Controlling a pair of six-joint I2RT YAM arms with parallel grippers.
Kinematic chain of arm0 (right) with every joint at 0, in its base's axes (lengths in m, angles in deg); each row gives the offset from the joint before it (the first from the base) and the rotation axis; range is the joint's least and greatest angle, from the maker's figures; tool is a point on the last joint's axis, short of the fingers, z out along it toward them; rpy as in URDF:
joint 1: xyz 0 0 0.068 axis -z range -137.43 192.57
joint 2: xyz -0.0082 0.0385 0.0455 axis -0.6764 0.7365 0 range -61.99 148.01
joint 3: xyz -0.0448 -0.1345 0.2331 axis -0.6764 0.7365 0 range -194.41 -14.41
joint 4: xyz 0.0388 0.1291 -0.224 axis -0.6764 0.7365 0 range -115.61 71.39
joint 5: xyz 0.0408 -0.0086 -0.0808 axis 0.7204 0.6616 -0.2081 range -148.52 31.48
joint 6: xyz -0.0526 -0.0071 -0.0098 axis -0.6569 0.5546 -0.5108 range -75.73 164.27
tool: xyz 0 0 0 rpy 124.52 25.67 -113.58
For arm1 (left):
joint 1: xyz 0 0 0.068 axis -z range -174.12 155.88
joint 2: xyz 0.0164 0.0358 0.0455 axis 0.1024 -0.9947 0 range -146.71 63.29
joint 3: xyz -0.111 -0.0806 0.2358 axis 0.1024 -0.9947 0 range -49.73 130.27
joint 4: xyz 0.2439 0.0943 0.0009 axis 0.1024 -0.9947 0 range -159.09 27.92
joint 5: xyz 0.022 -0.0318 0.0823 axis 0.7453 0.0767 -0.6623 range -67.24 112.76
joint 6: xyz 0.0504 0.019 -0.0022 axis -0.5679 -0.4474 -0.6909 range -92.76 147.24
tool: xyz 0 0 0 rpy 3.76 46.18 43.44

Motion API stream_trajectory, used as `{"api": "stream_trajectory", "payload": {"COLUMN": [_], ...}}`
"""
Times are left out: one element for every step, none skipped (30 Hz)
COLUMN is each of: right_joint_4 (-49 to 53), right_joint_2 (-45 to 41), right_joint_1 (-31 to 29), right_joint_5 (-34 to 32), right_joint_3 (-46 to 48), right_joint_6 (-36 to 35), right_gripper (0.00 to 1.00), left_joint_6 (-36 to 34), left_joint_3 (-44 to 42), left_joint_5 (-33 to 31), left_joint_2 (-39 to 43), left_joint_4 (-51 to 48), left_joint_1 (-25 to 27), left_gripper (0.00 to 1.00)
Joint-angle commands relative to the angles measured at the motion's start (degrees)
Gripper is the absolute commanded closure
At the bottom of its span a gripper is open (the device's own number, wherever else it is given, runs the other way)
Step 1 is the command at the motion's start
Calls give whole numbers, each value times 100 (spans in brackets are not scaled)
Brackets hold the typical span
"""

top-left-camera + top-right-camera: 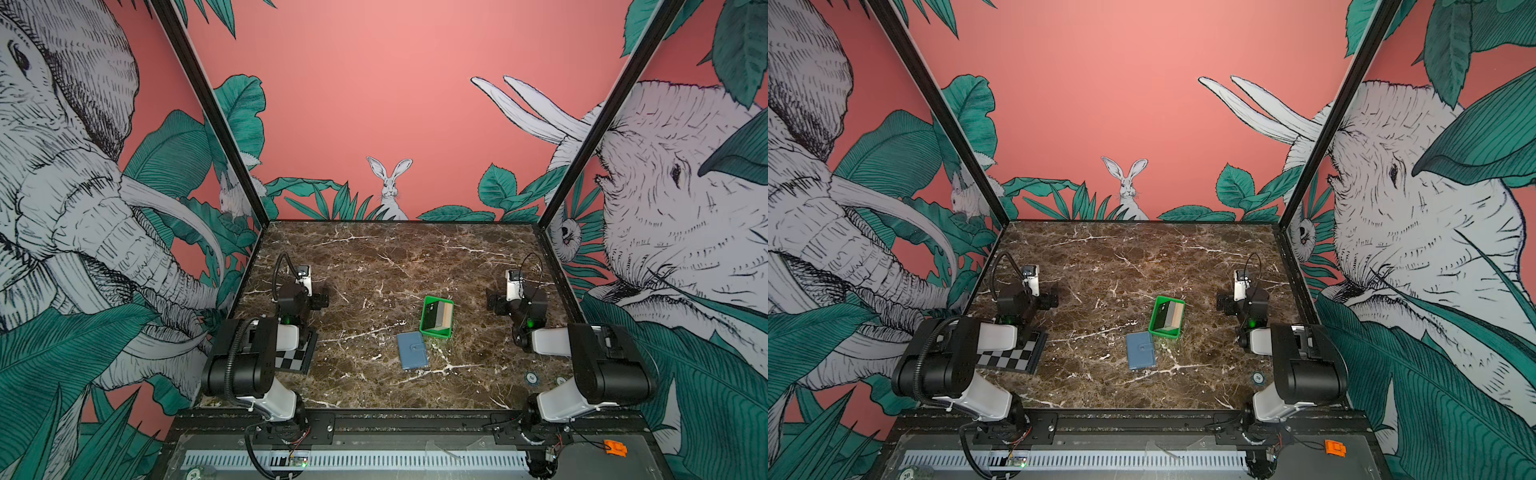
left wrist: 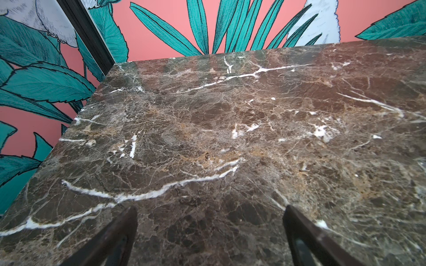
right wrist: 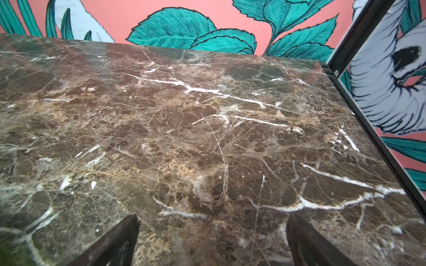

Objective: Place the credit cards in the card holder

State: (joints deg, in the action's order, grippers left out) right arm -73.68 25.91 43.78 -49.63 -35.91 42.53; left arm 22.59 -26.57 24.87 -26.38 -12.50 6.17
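left gripper (image 2: 209, 208): jaws spread wide, nothing in them, over bare table (image 2: 207, 115) | right gripper (image 3: 213, 217): wide apart too, empty | cards (image 1: 438, 312): stacked in the green tray (image 1: 434, 332), mid-table | holder (image 1: 412, 350): lying closed just beside the tray (on the near side), well apart from both grippers

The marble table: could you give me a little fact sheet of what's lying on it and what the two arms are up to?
Table: dark brown marble
Card holder: slate blue, closed, lying flat near the middle
Green tray: just behind the card holder
Credit cards: leaning inside the green tray; dark, grey, tan
Checkerboard plate: left side, partly hidden
Left jaws: open, empty, above bare marble
Right jaws: open, empty, above bare marble
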Motion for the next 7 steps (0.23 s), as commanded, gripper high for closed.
{"api": "stream_trajectory", "payload": {"right_joint_4": [-114,-92,-85,-55,-60,-77,-100], "right_joint_2": [-41,-36,-32,-32,-26,-30,-29], "right_joint_1": [23,13,19,18,15,19,15], "right_joint_5": [150,155,165,152,149,153,149], "right_joint_3": [-115,-128,-132,-146,-144,-131,-127], "right_joint_6": [-85,-88,-90,-84,-85,-88,-88], "right_gripper": [2,2,2,2,2,2,2], "left_joint_6": [-108,-111,-114,-115,-107,-113,-111], "left_joint_3": [25,22,17,18,20,21,20], "left_joint_5": [-15,-12,-13,-14,-11,-9,-10], "left_joint_2": [81,77,78,79,74,84,81], "left_joint_4": [58,65,58,53,56,61,53], "left_joint_1": [22,22,21,18,23,23,15], "left_gripper": [1,1,1,1,1,1,1]}}
